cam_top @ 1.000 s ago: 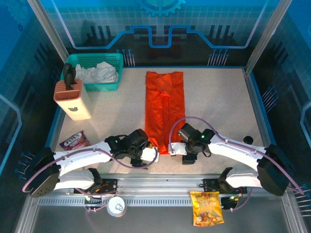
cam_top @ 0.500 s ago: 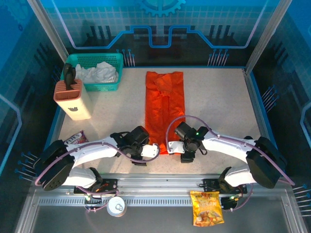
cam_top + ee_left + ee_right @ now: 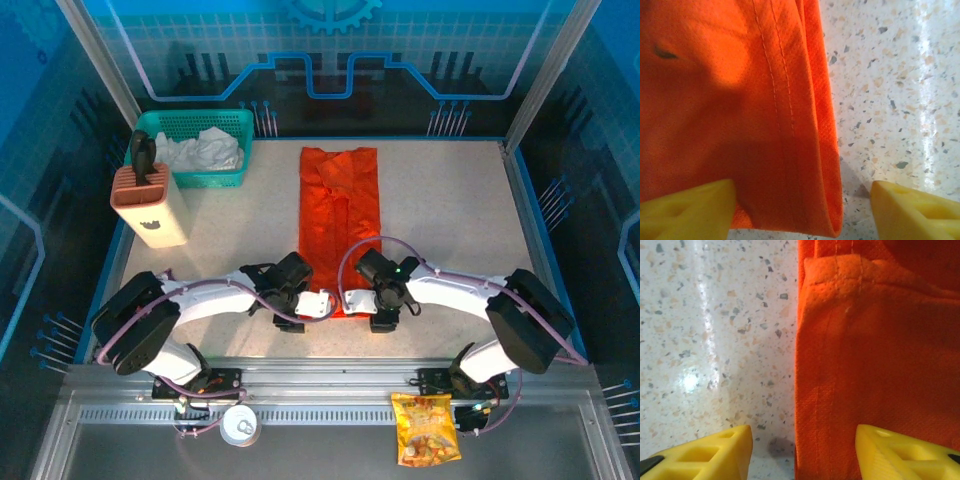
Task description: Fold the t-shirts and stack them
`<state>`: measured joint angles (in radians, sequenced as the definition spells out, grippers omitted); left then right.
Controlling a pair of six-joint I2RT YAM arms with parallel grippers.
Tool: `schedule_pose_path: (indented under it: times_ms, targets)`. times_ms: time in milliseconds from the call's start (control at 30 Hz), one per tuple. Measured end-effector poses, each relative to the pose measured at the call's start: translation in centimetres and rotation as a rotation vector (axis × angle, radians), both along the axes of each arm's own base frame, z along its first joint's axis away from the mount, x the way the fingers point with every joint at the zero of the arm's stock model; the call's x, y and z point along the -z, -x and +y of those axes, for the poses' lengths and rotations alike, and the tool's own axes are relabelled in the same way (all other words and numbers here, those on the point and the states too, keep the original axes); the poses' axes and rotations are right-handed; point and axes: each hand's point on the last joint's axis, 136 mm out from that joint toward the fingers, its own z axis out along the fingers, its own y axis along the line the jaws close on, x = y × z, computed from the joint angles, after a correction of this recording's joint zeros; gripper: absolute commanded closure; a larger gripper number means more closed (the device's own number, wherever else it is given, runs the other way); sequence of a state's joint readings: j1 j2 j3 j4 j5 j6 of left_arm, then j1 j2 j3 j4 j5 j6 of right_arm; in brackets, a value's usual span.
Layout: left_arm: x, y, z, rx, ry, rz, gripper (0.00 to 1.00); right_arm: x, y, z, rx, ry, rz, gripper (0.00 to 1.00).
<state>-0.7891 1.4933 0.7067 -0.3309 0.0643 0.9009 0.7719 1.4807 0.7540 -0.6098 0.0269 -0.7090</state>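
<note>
The orange t-shirt (image 3: pixel 340 215) lies folded into a long narrow strip down the middle of the table. Its near end lies between my two grippers. My left gripper (image 3: pixel 316 304) is at the strip's near left corner. In the left wrist view the folded edge of the t-shirt (image 3: pixel 790 150) runs between the yellow fingertips (image 3: pixel 687 207), and the left gripper (image 3: pixel 802 210) is open around it. My right gripper (image 3: pixel 356 299) is at the near right corner. There the right gripper (image 3: pixel 802 452) is open astride the edge of the t-shirt (image 3: pixel 875 365), one fingertip over bare table.
A teal mesh basket (image 3: pixel 237 180) holding white cloth stands at the back left. In front of it is a pink knife block (image 3: pixel 152 210). An orange-yellow snack bag (image 3: pixel 425 428) and a round tin (image 3: pixel 240 426) lie on the rail below the table's near edge.
Both grippers have moved down at the near corners of the shirt strip. Their jaws have narrowed a little around the cloth edges.
</note>
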Motion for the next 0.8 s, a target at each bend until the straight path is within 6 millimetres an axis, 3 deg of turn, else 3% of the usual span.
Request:
schedule_pose_path:
  times_ms: [167,367,567,667,800]
  targets:
    - [0.4,0.3,-0.1,0.004,-0.023,0.049,0.49,0.3,-0.4,0.3,-0.001,0.018,0.026,0.52]
    - [0.6,0.8,-0.1,0.008,-0.036,0.093,0.67,0.3,-1.3,0.9,-0.002,0.019,0.029,0.70]
    - [0.4,-0.3,-0.5,-0.005,-0.027,0.052,1.00,0.2,-1.8,1.1,0.009,0.005,0.015,0.91]
    - [0.1,-0.9,-0.6,-0.016,-0.022,0.025,1.00,-0.1,-1.9,1.2,0.017,-0.008,0.002,1.00]
    - [-1.3,-1.3,-0.7,-0.021,0.008,-0.013,1.00,-1.2,-1.5,0.9,0.020,-0.034,-0.026,1.00]
